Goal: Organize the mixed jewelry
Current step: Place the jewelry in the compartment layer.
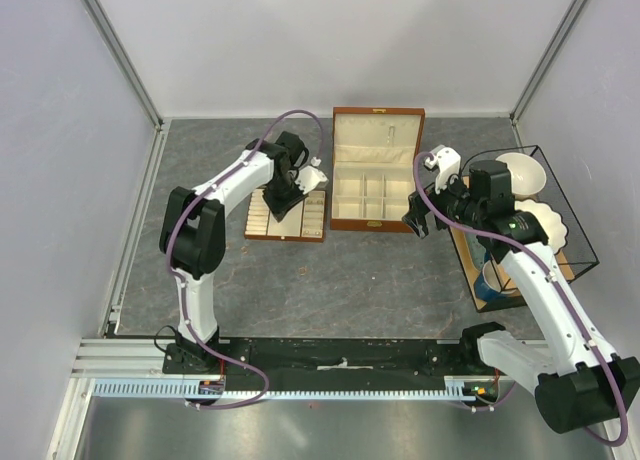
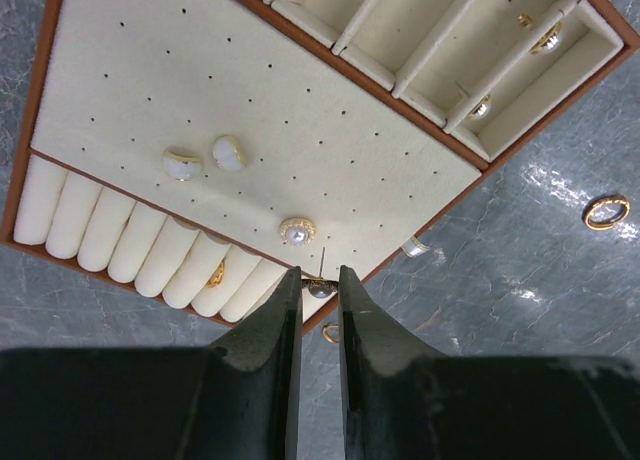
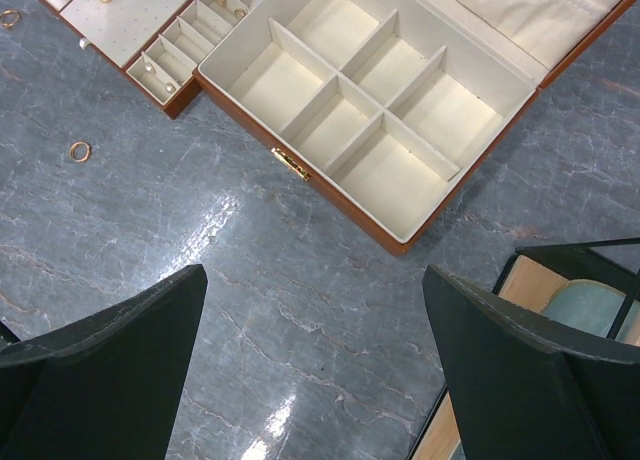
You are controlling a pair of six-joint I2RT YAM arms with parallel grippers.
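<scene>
My left gripper (image 2: 320,280) is shut on a small stud earring (image 2: 319,290) with a dark bead, its pin pointing at the near edge of the flat cream tray (image 2: 150,70). Two pale earrings (image 2: 183,164) and a round pearl stud (image 2: 297,230) sit on the tray's perforated pad. A gold ring (image 2: 216,274) sits in the roll slots. Loose rings lie on the table: a gold one (image 2: 607,211) and another gold one (image 2: 331,333). My right gripper (image 3: 315,310) is open and empty above bare table in front of the wooden box (image 3: 345,208).
The brown box (image 1: 375,170) stands open at the back centre with empty cream compartments. The tray (image 1: 262,220) lies to its left. A black wire basket (image 1: 575,235) with white bowls (image 1: 522,172) and a blue cup (image 1: 490,280) stands at the right.
</scene>
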